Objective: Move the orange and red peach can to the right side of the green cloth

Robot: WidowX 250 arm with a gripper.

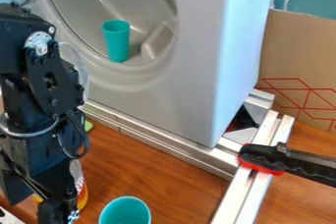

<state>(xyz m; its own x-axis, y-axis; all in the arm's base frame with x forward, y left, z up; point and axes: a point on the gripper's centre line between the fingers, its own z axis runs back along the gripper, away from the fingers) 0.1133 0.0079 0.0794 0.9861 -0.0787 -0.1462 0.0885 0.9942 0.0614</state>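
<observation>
Hanging low at the view's left, your gripper (58,213) is over the wooden table (183,183); you cannot tell whether it is wide, narrow or holding something. Can (81,188), orange-yellow low down, just behind it, partly hidden by your arm (42,95). Near teal cup (125,211): to your gripper's right in view, apart from it, mouth up, long axis upright. Far teal cup (117,41): well beyond and above your gripper, upright in the grey recess (141,9). Between your gripper and that far cup: metal rail (157,148) along the housing's foot, then the recess's raised lip. Nothing visible between gripper and near cup. Well right of your gripper: black-and-red clamp (263,158) on pale bars (244,188), cardboard box (295,51) behind.
</observation>
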